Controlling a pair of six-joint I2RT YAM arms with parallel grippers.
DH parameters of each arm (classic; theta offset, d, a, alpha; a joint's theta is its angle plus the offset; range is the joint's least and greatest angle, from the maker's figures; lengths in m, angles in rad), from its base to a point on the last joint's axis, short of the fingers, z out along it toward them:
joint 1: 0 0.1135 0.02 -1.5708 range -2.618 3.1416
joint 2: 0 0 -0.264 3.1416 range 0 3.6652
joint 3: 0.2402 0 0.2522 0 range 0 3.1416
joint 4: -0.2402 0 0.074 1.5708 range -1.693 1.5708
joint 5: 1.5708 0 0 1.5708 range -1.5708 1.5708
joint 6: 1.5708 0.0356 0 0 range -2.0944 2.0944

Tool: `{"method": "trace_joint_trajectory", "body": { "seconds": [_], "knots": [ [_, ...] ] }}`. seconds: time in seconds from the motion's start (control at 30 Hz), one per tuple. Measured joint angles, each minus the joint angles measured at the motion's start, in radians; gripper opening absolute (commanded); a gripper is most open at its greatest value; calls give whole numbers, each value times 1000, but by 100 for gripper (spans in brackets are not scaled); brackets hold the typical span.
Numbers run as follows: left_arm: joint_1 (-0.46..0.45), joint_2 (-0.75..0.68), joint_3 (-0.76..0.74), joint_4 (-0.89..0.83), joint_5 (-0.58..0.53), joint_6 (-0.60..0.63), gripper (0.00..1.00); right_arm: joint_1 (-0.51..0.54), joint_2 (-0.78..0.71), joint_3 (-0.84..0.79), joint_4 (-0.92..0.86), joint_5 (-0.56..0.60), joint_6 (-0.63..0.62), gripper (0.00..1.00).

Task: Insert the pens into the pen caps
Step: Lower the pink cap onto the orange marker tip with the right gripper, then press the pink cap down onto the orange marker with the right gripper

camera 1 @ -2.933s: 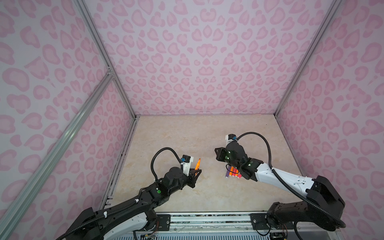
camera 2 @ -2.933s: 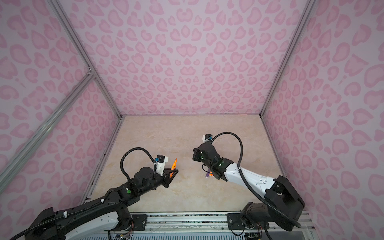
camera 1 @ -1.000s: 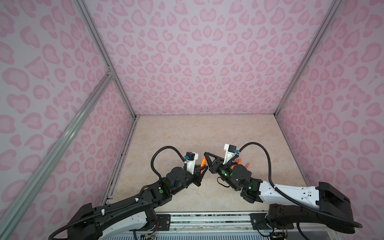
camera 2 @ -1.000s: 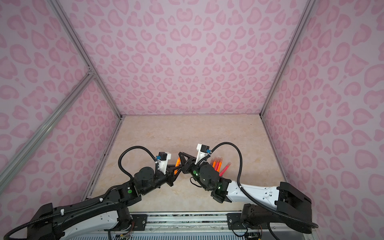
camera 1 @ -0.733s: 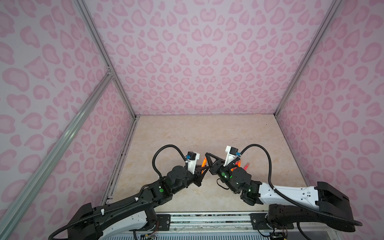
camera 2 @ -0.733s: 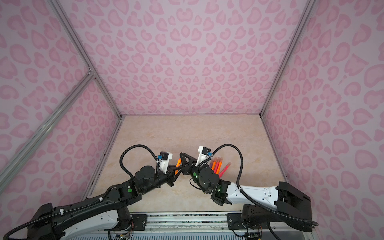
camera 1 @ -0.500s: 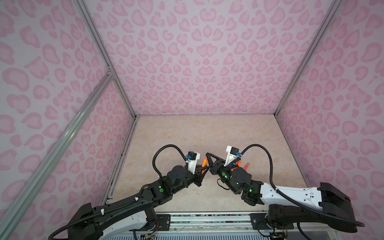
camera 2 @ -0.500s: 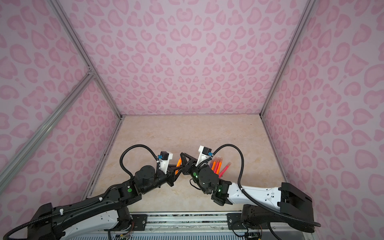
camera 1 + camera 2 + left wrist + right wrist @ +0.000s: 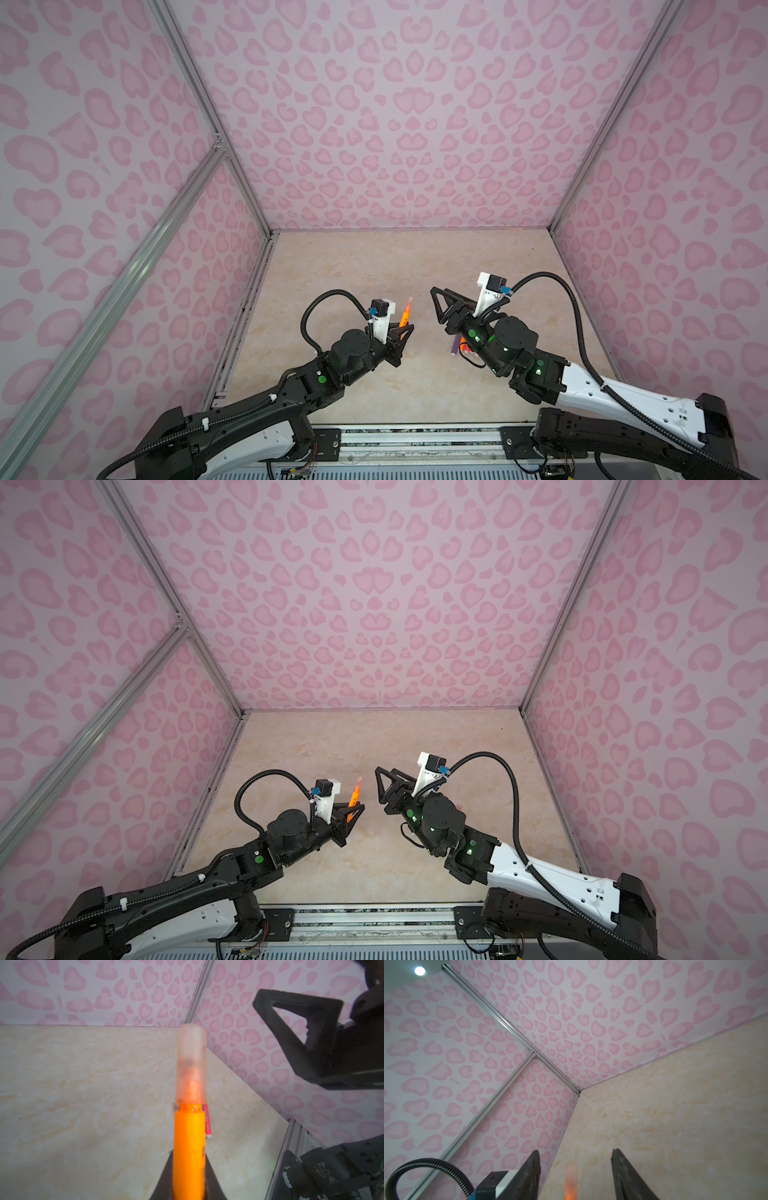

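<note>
Orange pen (image 9: 188, 1147) between left jaws

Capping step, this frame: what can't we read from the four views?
- Most spare pens: hidden under the right arm in both top views; in a top view only a purple pen, an orange pen and pink bits show, count unknown.
- No loose caps visible in any view.
- The cap on the orange pen in the left claw: blurred in the left wrist view, seating depth unclear.
- Right wrist view: bottom edge cuts that pen off.
</note>
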Motion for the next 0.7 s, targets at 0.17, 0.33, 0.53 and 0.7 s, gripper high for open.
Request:
{"method": "trace_joint_trajectory", "body": {
  "seconds": [0.17,0.33,0.53,0.7],
  "knots": [
    [0,-11,1,12,58,24,3,-36,90,67,-42,-70,-17,52],
    [0,-11,3,14,85,34,3,-38,172,125,-52,-157,-35,46],
    [0,-11,3,14,95,42,3,-38,219,142,-66,-209,-42,31],
    [0,-6,8,13,95,48,3,-32,240,142,-63,-245,-35,18]
  ]
}}
